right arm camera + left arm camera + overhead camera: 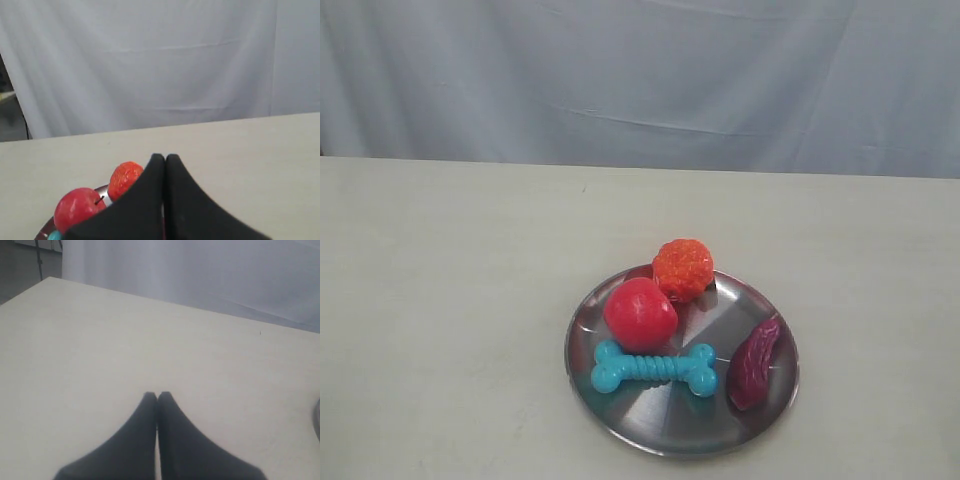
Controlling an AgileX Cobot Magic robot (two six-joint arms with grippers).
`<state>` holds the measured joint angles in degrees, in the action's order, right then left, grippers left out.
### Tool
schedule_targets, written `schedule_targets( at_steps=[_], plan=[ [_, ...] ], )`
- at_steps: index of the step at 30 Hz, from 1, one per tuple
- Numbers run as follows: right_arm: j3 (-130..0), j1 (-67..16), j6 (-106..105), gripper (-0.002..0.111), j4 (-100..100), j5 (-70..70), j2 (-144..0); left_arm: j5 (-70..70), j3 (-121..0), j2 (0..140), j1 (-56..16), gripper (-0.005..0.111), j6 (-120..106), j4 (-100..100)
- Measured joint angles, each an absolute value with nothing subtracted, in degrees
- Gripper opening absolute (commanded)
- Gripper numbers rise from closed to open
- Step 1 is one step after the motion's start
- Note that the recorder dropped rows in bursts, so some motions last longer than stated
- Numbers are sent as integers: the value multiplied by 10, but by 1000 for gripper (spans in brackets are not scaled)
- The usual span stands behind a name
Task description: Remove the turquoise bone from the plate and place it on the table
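Exterior view: plate point(665, 425) sits on the table point(450, 300) close to the near edge, a bit right of centre. Bone point(654, 369) lies flat on the plate's near-left part, long axis roughly parallel to the near edge. Red apple point(640, 313) is right behind the bone's shaft; touching or just clear of it, can't tell. Orange ball point(683, 268) is at the plate's far rim, up against the apple. Purple piece point(754, 365) lies along the plate's right side, just beside the bone's right knob with a small gap. Grey curtain point(640, 80) hangs behind the far edge.

Left wrist view: left gripper point(158, 396) has its fingers pressed together with nothing between them, bare table ahead, sliver of plate rim at the frame edge.

Right wrist view: right gripper point(165, 157) also has its fingers together and empty. Apple, ball and a tip of the bone show just past its fingers.
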<state>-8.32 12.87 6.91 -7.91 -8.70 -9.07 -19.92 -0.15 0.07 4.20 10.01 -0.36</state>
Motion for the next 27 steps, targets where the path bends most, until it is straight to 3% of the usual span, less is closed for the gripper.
schedule_targets(
  at_steps=[9, 17, 27],
  plan=[
    [-274, 102, -140, -1, -118, -375, -322, -199, -1, 1, 42, 0, 100, -4],
    [-295, 92, -155, -1, -199, -401, -423, -199, -1, 1, 42, 0, 100, -4],
    [-367, 61, -343, -1, -234, -425, -573, -199, -1, 1, 42, 0, 100, -4]
  ],
)
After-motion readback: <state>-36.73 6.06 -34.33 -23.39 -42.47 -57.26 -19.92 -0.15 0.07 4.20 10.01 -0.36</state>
